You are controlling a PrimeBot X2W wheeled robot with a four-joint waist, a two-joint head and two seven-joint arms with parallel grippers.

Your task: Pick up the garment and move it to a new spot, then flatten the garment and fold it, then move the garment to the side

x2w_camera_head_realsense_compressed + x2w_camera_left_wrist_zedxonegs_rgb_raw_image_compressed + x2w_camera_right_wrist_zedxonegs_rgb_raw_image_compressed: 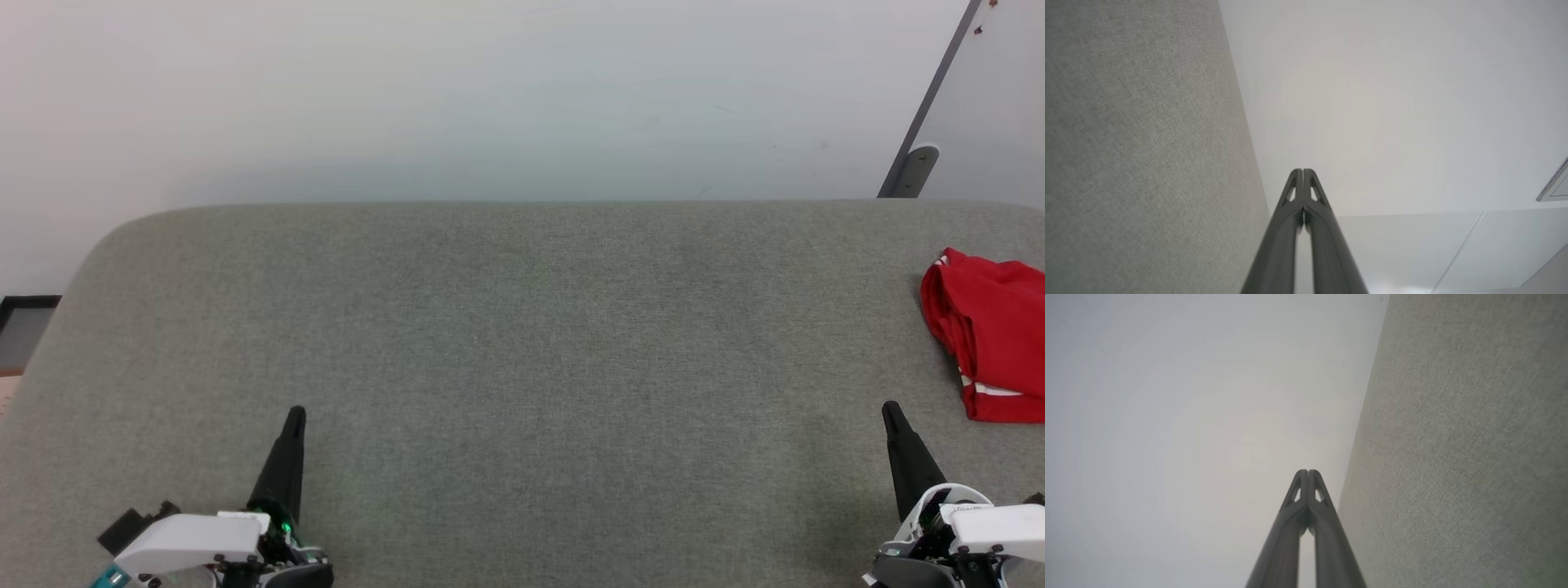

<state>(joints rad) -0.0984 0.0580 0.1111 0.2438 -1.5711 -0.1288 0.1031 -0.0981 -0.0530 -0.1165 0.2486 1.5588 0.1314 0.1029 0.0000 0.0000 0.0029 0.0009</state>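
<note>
Red garment (992, 335) lies folded on the right side of the grey bench (522, 343). The left gripper (295, 415) and right gripper (890, 407) are apart from it, fingers clenched together.

Soft, even, bright light fills all three views. In the head view the wide lens bows the far corners of the tabletop (522, 343). Thin shadows hug the left edge of the shirt (992, 327) and the base of the right hand (890, 407). In the wrist views the fingers (1278, 253) blur near the lens, while the cloth weave is sharp.
</note>
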